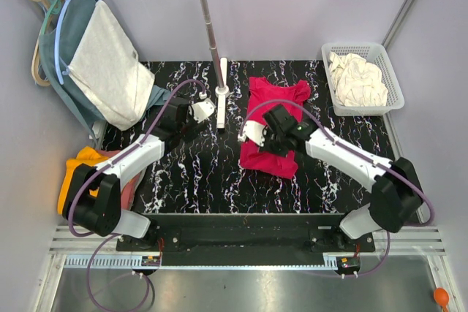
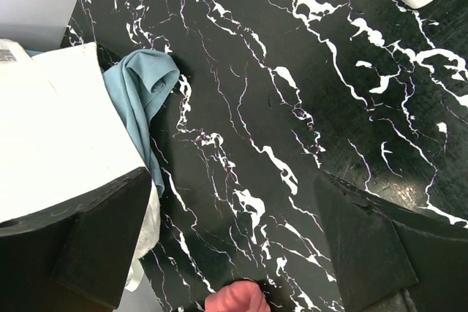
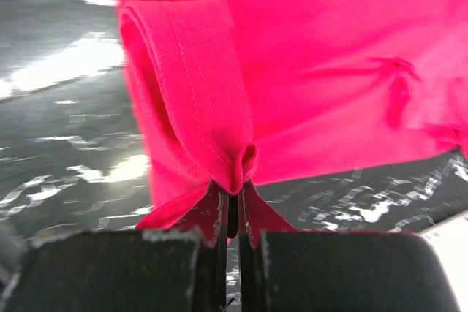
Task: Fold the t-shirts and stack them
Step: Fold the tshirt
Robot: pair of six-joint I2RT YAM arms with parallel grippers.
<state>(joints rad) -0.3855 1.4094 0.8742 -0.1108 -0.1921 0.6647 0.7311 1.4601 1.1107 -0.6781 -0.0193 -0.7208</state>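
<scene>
One hem of the bright crimson-pink cotton t-shirt (image 1: 274,96) sits clenched in the right pincer (image 3: 232,199); the left pincer (image 2: 234,231) is released. Fold slowly, keeping edges aligned.

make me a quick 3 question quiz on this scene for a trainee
1. Multiple choice: the right hand is shut on which thing?
A) the orange-yellow t-shirt
B) the crimson-pink t-shirt
C) the rack pole

2. True or false: the left hand is gripping the teal-blue garment.

3. Fill in: the cream-white t-shirt lies bunched in a white ___.

Key
1. B
2. False: it is open and holds nothing.
3. basket
</scene>
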